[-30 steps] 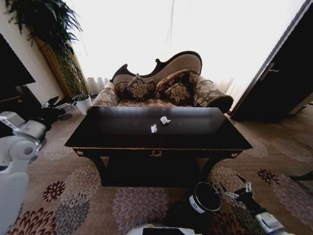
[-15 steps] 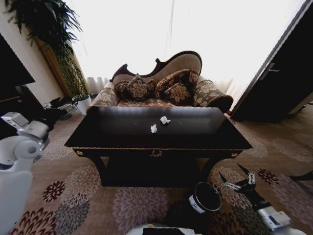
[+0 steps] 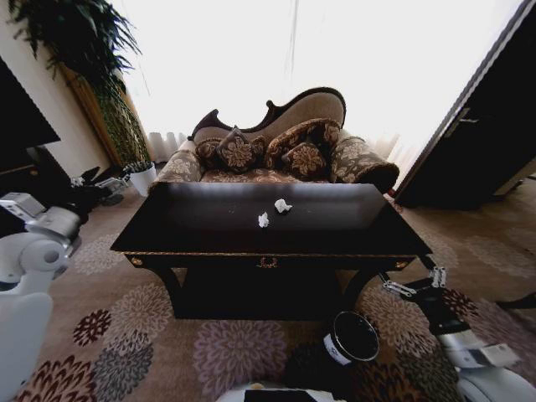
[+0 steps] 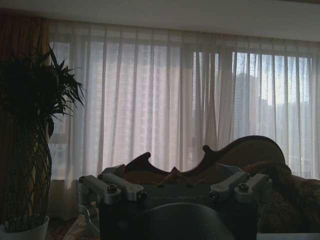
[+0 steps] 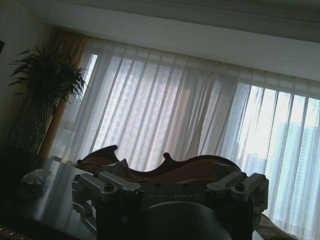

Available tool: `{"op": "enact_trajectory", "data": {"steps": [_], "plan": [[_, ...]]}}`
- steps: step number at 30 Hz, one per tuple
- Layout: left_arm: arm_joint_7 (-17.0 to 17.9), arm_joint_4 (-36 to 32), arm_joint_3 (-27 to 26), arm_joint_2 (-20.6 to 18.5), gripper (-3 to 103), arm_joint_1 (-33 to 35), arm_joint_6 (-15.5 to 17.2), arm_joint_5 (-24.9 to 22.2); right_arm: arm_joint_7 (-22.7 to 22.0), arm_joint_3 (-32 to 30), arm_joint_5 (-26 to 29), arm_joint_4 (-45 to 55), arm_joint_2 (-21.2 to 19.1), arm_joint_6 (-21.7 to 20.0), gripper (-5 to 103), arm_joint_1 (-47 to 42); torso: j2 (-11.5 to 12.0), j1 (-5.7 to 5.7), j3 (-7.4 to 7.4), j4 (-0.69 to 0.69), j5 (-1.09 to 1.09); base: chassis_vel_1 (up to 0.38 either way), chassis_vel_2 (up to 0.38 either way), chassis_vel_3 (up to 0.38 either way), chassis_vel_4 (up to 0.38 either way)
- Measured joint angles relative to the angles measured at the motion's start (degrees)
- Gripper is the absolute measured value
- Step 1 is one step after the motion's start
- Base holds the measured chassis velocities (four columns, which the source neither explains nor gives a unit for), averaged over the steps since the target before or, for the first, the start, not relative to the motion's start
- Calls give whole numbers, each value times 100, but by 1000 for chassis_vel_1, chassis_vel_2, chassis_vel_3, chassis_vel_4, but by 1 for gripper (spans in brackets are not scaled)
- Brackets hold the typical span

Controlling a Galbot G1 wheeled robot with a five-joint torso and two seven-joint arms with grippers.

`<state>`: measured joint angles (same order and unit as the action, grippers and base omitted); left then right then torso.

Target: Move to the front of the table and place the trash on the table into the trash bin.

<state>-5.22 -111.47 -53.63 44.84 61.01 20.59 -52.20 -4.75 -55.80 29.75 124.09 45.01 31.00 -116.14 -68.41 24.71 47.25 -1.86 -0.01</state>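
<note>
Two white paper balls lie on the table [image 3: 209, 226], near its middle and a little toward the back: one ball [image 3: 264, 220] sits nearer the front, the other ball [image 3: 283, 205] is just beside it at about 1 o'clock, and the two stand apart. In the right wrist view a pale crumpled ball [image 5: 35, 176] rests on the glossy top. A small gold ornament [image 3: 267, 262] marks the centre of the table's front edge.

The bin [image 3: 352, 337] stands on the carpet [image 3: 126, 335] in front of the table, at about 5 o'clock from the balls, upright, its dark mouth and white label seen from above.

The right gripper [image 3: 414, 280] hangs by the table's front right corner, at about 1 o'clock from the bin and above it, its fingers spread apart and holding nothing. The left gripper [image 3: 92, 186] is off the table's left end, at about 9 o'clock from the balls, near a white pot [image 3: 144, 177]; it is spread.

Behind the table, at 12 o'clock, stands a sofa [image 3: 276, 142] with patterned cushions before a bright curtained window [image 3: 276, 59], and a tall plant [image 3: 84, 50] fills the far left corner
</note>
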Motion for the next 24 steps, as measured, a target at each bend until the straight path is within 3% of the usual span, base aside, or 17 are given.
{"op": "enact_trajectory", "data": {"steps": [4,9,12,16,17,24], "plan": [[2,-61,-48,-52,100,94,8,11,-266,589,306,210,-301,-697,100,756,0,0,0,0,2,0,0,0,0],[19,-89,101,-150,100,-46,41,-8,-384,1000,421,414,-337,-1229,100,1345,0,0,0,4,0,0,0,0,0],[32,-71,198,-188,100,-113,51,-13,-408,1163,467,457,-258,-1371,100,1575,0,0,0,-4,0,0,0,0,0],[38,-84,99,-203,100,0,56,-14,-411,1707,493,330,-113,-1490,100,2200,0,0,0,0,1,0,0,0,0],[44,-103,23,-179,100,86,60,-13,-395,1945,465,200,25,-1494,100,2457,0,0,0,5,1,0,0,0,0],[64,-219,-166,-67,100,367,91,28,-284,2455,312,-91,648,-1473,100,2855,0,0,0,1,0,0,0,0,0]]}}
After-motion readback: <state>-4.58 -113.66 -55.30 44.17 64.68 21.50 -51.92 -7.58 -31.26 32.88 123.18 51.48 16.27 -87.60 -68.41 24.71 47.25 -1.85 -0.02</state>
